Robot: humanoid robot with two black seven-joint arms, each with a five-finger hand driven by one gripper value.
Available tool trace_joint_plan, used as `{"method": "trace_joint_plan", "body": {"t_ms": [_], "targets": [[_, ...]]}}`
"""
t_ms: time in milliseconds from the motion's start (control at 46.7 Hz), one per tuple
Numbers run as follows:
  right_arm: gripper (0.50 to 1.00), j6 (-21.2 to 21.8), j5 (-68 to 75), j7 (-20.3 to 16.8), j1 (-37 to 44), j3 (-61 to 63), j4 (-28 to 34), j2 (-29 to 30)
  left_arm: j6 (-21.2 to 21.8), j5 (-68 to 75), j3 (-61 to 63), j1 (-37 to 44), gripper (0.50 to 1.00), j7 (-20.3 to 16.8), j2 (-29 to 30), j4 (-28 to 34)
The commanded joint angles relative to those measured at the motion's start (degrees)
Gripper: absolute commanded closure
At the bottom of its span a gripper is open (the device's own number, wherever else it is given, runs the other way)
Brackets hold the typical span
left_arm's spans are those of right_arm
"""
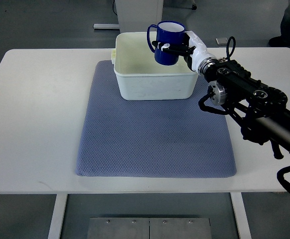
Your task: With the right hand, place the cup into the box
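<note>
Close to me lies the mat, blue-grey, on the table. Farther back, my right hand holds the cup, fingers wrapped tight round its side. My cup hangs over the box, near the back right corner, above the rim. It stands nearly straight up, mouth to the top, handle sticking out to the left. I think I am at the lowering step. Next I should bring it down slowly inside the walls, then let go. My left arm does not show.
</note>
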Motion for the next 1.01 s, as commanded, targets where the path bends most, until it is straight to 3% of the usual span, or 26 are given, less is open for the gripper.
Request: {"method": "trace_joint_plan", "body": {"t_ms": [0,64,128,621,984], "targets": [[0.607,0.1,0.0,-0.1,-0.1,-0.1,0.2,0.0,0.0,0.1,0.0,0.0,0.5,0.0,0.0,0.0],[0.519,0.3,0.0,-0.4,-0.1,-0.1,0.7,0.0,0.0,0.0,0.0,0.0,0.5,0.0,0.0,0.0],[0.503,0.4,0.0,-0.4,0.0,-0.1,1.2,0.0,0.0,0.0,0.0,0.0,0.5,0.0,0.0,0.0],[0.5,0.7,0.0,-0.2,0.3,0.7,1.6,-0.9,0.0,0.0,0.0,0.0,0.5,0.0,0.0,0.0],[0.5,0.7,3.7,-1.9,0.0,10.4,1.7,-4.6,0.0,0.0,0.0,0.0,0.5,0.0,0.0,0.0]]}}
